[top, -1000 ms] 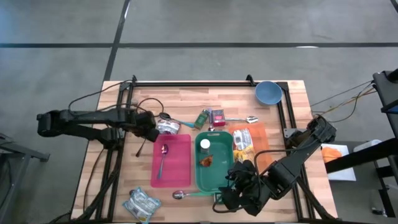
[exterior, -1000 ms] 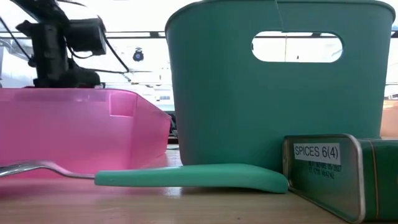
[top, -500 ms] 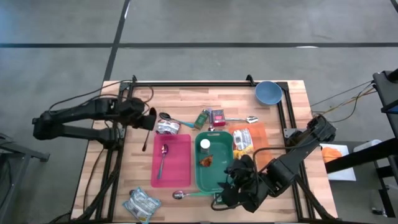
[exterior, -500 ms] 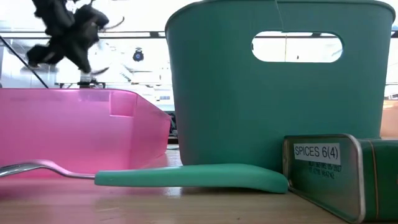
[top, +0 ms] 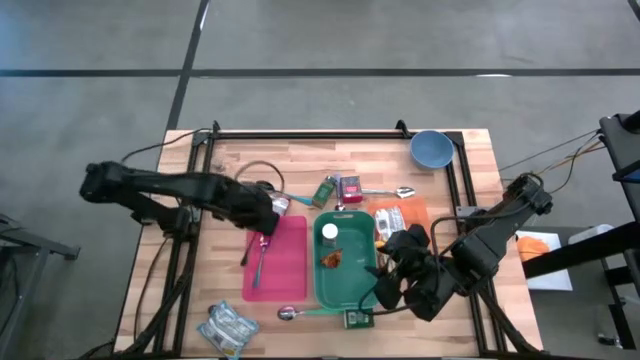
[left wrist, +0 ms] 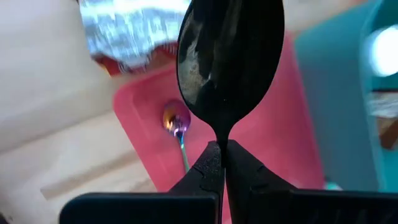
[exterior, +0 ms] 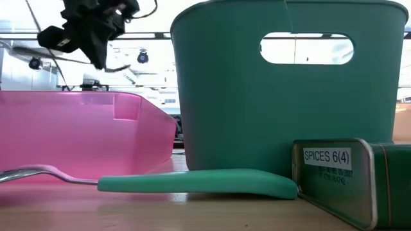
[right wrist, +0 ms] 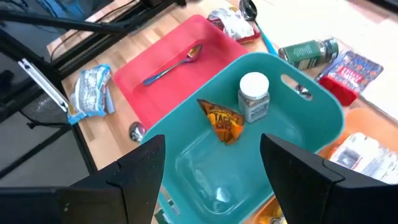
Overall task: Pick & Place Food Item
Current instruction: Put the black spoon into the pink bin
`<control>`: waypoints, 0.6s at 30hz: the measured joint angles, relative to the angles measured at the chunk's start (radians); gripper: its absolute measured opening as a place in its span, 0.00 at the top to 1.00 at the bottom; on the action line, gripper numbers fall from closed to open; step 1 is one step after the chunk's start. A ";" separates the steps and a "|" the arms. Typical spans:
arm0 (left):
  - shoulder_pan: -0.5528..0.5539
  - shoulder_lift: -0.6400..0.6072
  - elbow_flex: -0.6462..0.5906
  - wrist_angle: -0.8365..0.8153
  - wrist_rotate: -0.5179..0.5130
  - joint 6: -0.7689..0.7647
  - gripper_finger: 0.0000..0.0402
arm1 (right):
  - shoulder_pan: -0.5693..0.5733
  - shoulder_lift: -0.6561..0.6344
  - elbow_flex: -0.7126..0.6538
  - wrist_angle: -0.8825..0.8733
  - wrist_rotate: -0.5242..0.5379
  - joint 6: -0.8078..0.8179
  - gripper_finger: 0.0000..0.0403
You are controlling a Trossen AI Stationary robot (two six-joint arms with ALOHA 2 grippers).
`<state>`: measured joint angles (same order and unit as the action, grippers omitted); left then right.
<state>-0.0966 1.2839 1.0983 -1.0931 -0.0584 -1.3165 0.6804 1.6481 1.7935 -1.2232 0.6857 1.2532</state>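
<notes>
My left gripper is shut on a black spoon above the far left corner of the pink tray. A metal spoon lies in that tray. My right gripper hangs open and empty above the near right part of the green bin. The bin holds a white-capped jar and an orange packet. A foil packet lies on the table just beyond the pink tray. My left gripper pinches the black spoon's thin handle between its two fingers, just behind the bowl. The fingers come steeply from above. The bowl stands out past the fingertips, and the spoon is lifted clear above the pink tray.
A green spice bottle and a red box lie beyond the bin, with orange and yellow packets to its right. A spice tin and a green-handled spoon lie by the near edge, a packet at near left, a blue bowl at far right.
My left gripper has risen and carried the black spoon from left of the foil packet toward the right and near edge, to above the pink tray's far left corner. My right gripper has moved up and away from the near edge, uncovering the spice tin.
</notes>
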 joint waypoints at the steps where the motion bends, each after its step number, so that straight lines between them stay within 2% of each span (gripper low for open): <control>1: -0.017 0.026 0.004 0.001 0.005 -0.016 1.00 | 0.000 -0.003 0.000 0.000 0.000 -0.013 0.36; 6: -0.077 0.137 0.031 0.004 0.029 -0.084 1.00 | 0.000 -0.007 0.000 -0.001 -0.001 -0.085 0.36; 18: -0.090 0.338 0.068 0.090 0.070 -0.125 1.00 | 0.009 -0.007 0.000 -0.001 -0.033 -0.169 0.36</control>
<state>-0.1867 1.6221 1.1664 -1.0027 0.0113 -1.4411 0.6892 1.6409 1.7931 -1.2244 0.6526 1.0841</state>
